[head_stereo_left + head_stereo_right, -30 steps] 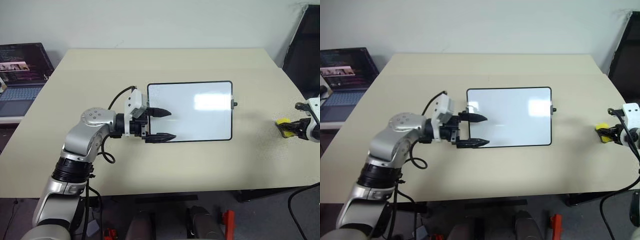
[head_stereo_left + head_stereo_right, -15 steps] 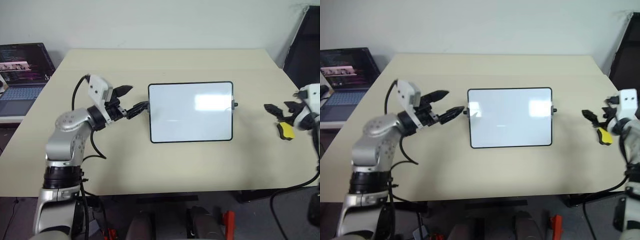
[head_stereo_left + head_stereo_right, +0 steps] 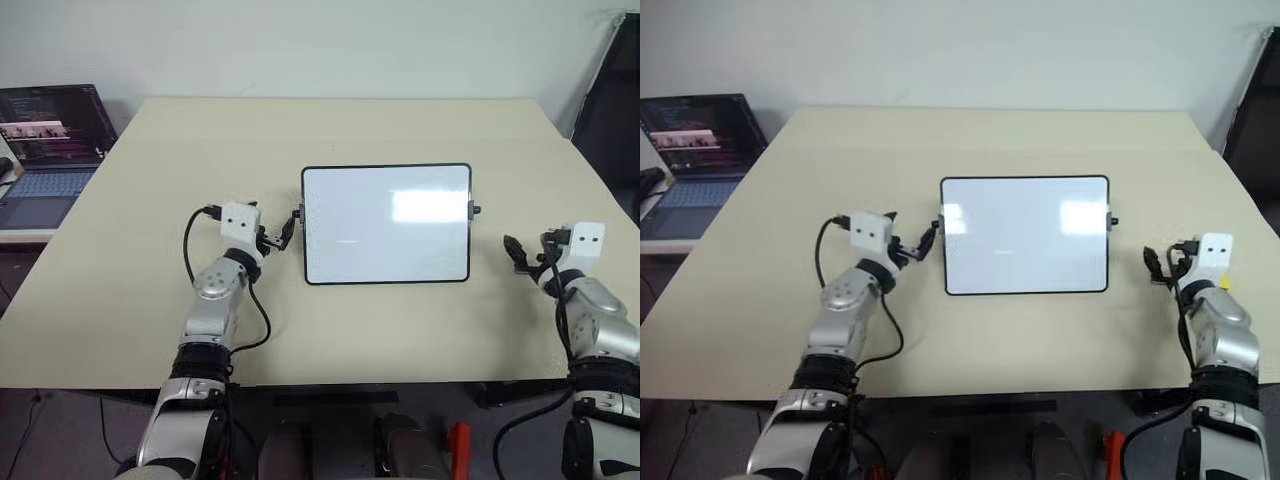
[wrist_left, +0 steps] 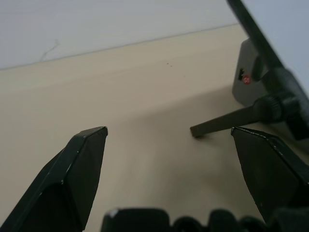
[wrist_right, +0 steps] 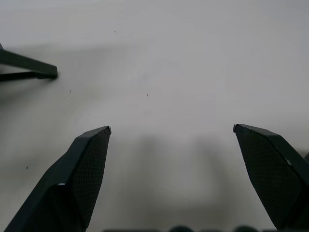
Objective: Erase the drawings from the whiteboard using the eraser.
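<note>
On table, centre: whiteboard [image 3: 386, 224], flat, black-framed, knobs at both short sides.
Surface white with glare patch; faint mark left of centre in its lower half, too small to tell as a drawing. Left gripper [image 3: 283, 228], fingers apart, holding nothing, just beside the board's left edge near the knob. Right gripper [image 3: 522, 252], fingers wide apart, holding nothing, over bare table [image 3: 330, 130] right of the board. Laptop [image 3: 48, 140], screen lit, on a separate surface at far left.

whiteboard [image 3: 386, 224] mid-table [image 3: 330, 330], laptop [image 3: 45, 150] far left beside the table
</note>
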`<state>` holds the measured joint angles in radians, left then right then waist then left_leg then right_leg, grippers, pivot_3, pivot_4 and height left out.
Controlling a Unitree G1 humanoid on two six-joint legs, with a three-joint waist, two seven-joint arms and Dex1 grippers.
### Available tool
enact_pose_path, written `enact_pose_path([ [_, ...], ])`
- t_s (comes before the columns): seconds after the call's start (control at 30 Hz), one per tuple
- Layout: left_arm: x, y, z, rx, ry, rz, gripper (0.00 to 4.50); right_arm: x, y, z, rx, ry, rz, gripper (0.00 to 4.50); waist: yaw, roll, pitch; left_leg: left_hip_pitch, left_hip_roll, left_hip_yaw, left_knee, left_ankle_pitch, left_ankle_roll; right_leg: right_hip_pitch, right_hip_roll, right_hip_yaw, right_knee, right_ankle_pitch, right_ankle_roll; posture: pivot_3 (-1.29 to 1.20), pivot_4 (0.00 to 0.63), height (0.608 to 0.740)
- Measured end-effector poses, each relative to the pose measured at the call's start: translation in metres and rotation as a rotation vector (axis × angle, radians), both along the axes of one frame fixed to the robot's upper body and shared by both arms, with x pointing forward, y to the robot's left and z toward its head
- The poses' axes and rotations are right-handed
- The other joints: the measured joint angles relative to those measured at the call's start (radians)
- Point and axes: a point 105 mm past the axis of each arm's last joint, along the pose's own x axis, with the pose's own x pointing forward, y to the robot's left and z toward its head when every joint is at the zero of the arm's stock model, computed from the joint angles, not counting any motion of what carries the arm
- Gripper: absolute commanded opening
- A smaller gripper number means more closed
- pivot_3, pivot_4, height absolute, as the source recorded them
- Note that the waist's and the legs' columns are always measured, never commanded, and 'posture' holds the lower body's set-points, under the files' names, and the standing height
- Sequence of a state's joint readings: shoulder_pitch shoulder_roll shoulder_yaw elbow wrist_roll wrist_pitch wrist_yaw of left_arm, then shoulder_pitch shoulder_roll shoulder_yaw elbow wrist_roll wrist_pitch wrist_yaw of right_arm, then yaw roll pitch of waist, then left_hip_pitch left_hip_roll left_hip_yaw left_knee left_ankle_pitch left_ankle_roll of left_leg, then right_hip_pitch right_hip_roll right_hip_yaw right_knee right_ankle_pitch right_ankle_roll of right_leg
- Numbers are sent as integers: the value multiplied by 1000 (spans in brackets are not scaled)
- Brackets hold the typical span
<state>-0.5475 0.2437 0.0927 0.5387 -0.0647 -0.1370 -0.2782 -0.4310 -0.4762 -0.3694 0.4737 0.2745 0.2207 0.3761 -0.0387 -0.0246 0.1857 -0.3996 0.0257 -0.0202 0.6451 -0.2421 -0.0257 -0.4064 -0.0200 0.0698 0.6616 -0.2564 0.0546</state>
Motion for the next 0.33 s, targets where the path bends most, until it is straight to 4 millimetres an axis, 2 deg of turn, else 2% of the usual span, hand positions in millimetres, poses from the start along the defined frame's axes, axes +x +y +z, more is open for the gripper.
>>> enact_pose_path([
  [0.17, 6, 7, -2, 2, -15, 40, 4500, 5, 8, -3, -15, -25, -10, 4465, 2, 0, 0, 0, 0, 0, 0, 0, 0, 0, 0, 0, 0, 0, 0, 0, 150, 740],
  [0.33, 6, 2, -8, -25, -24, 65, 4500, 7, 14, -2, -28, -38, -9, 4465, 6, 0, 0, 0, 0, 0, 0, 0, 0, 0, 0, 0, 0, 0, 0, 0, 150, 740],
])
